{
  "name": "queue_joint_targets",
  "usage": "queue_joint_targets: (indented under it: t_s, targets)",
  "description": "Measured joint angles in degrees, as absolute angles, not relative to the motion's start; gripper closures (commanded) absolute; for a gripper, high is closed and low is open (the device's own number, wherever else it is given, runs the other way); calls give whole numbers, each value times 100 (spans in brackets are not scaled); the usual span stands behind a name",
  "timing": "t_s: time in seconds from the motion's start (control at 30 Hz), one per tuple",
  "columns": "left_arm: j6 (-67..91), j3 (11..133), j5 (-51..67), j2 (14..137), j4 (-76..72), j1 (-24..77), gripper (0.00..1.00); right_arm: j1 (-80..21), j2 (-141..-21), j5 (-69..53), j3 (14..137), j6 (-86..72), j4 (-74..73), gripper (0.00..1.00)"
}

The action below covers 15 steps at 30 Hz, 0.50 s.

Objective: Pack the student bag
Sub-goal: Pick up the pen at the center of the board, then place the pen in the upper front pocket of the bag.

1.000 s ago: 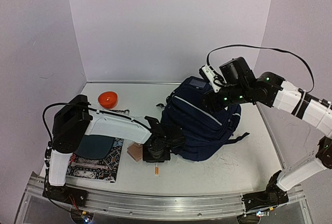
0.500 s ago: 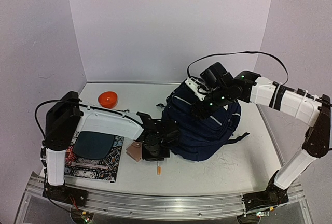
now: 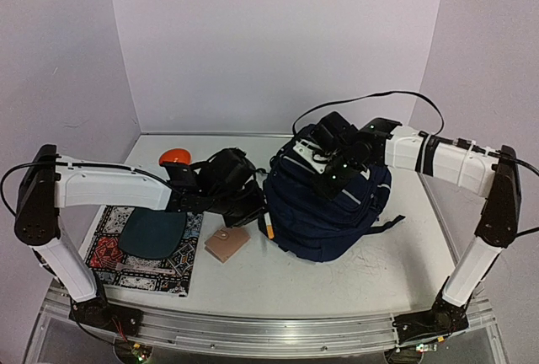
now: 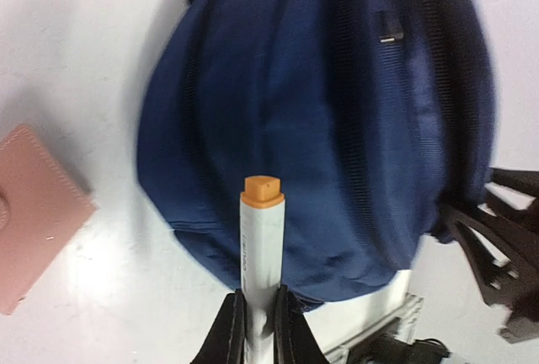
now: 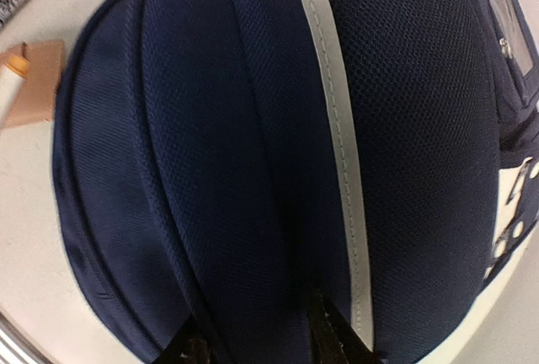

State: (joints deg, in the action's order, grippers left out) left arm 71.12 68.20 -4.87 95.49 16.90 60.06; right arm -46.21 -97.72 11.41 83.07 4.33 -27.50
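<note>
The student bag [image 3: 328, 221] lies on its back in the middle of the counter [image 3: 354, 280], its rounded top pointing towards the arms. It looks closed, with no open mouth in any view.

The left claw [image 4: 258, 318] is clamped on a white marker [image 4: 261, 229] with an orange cap. It grips low on the barrel, so most of the pen sticks out towards the bag's left flank, close to the fabric but apart from it.

The right claw [image 5: 259, 339] rests on top of the bag beside the grey stripe [image 5: 337, 128], with a ridge of fabric between its fingers [image 5: 324, 330]. Whether they have pinched that ridge or merely straddle it cannot be told.

The step in hand appears to be opening a pocket so the marker can go in. To do it well, the right claw needs a firm hold on the zip seam or flap and should lift steadily to make a real gap. The left claw should wait just beside the bag until the gap shows, because pushing early would only shove the soft bag along the counter. The marker should enter cap first, in line with the opening. With the grip so near its tail, any sideways knock could pivot it loose.

A tan flat case [image 3: 227, 243] lies just left of the bag.
</note>
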Motion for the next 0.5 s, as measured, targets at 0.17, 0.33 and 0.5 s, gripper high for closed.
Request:
queue_joint_targets:
  t_s: [0.17,0.33,0.5]
  targets:
    - [7180,6775,-373,9511,880,5975,100,-4641,-9776,1452,8770,560,-2979,87]
    - [7188,6794,-171,9564,188,5908,100,-4641,-9776,1708,9073,642,-3175,100]
    - [7186,7071,-55,9939,-232,5834,100,-4641,-9776,1741,9112,707,-3288,100]
